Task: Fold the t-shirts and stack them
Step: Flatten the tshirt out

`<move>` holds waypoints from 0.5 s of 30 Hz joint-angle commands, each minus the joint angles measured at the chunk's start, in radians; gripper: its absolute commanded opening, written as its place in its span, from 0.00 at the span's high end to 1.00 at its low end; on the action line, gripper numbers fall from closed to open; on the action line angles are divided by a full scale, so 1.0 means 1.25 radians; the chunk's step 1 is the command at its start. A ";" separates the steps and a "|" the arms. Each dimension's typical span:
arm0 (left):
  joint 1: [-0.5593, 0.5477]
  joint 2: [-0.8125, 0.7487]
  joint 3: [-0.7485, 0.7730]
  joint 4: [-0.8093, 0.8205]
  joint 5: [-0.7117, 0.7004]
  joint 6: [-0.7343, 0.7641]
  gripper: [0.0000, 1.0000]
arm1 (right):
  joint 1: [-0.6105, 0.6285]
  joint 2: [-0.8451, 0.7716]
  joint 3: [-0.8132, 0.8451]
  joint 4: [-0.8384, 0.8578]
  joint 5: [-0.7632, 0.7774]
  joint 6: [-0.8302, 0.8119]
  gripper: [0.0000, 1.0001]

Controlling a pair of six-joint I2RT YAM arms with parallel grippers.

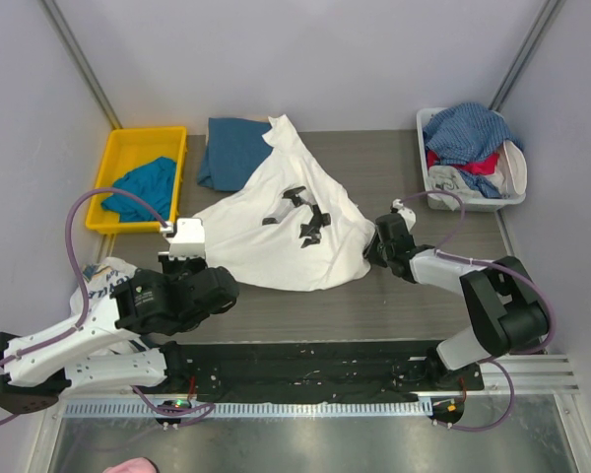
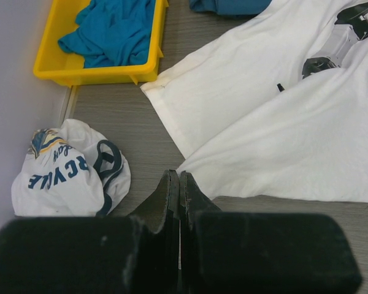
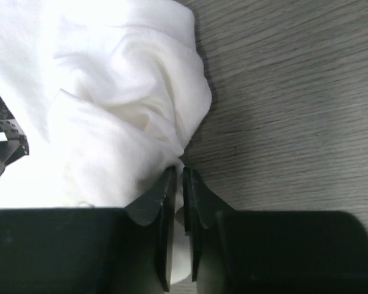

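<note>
The large white t-shirt with black chest marks lies spread and rumpled mid-table; it also shows in the left wrist view and right wrist view. A folded dark blue t-shirt lies behind it, partly covered by the white one. My right gripper is shut on the white shirt's right edge, with cloth pinched between the jaws. My left gripper is shut on the white shirt's near left corner.
A yellow bin holding a teal garment stands at back left. A white basket of mixed clothes stands at back right. A crumpled white printed shirt lies at the near left by the wall.
</note>
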 commanded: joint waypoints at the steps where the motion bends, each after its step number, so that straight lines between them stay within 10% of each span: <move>1: 0.003 -0.014 0.000 0.007 -0.021 -0.003 1.00 | 0.000 0.033 -0.015 -0.073 -0.024 0.003 0.99; 15: 0.003 -0.013 -0.004 0.053 -0.024 0.015 1.00 | 0.000 -0.324 0.050 -0.293 0.150 -0.021 0.99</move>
